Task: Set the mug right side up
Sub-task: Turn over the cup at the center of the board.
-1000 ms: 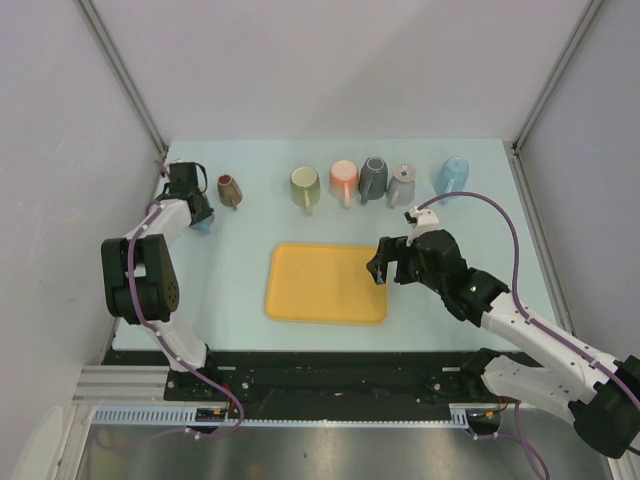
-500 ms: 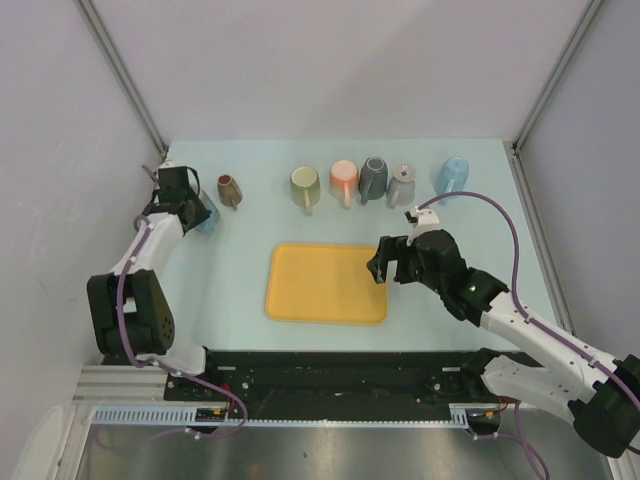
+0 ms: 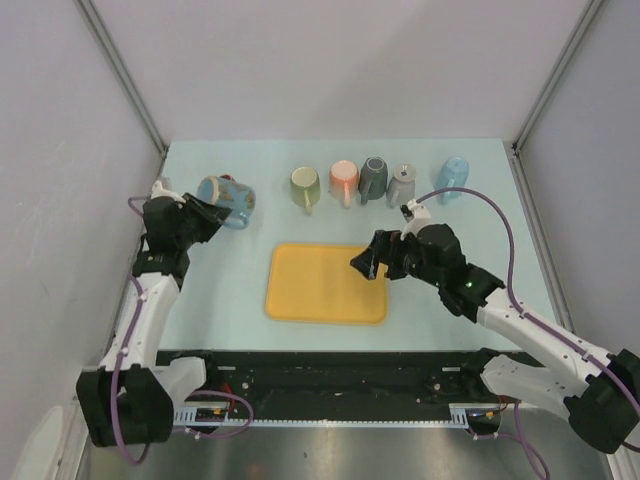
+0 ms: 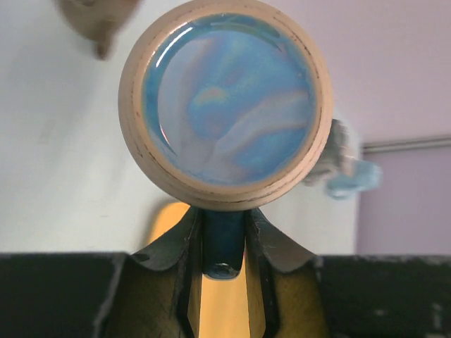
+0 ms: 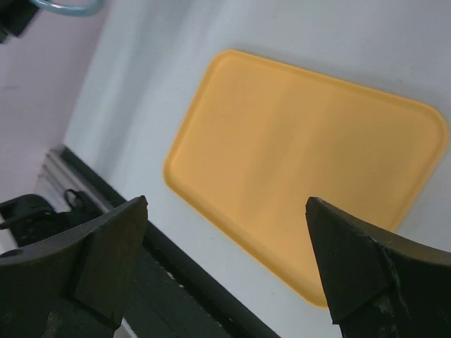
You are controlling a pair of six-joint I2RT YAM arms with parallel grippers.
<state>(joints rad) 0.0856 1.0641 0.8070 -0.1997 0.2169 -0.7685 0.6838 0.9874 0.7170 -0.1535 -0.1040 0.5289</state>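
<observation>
Item 1, blue mug (image 3: 228,197): upper left of the overhead frame, tipped on its side. I judged it lifted off the table (image 3: 230,290) and mid-turn, not yet upright.
Item 2, left gripper (image 3: 207,212): jaws narrow, pinched on the mug's handle (image 4: 224,246), a hold that let a wrist roll bring the mouth up.
Item 3, right gripper (image 3: 370,262): jaws wide and empty, hanging over the yellow tray (image 3: 325,290) at centre frame, clear of my working arm.
Item 4, row of mugs (image 3: 373,180): upper centre, apart from both grippers.
</observation>
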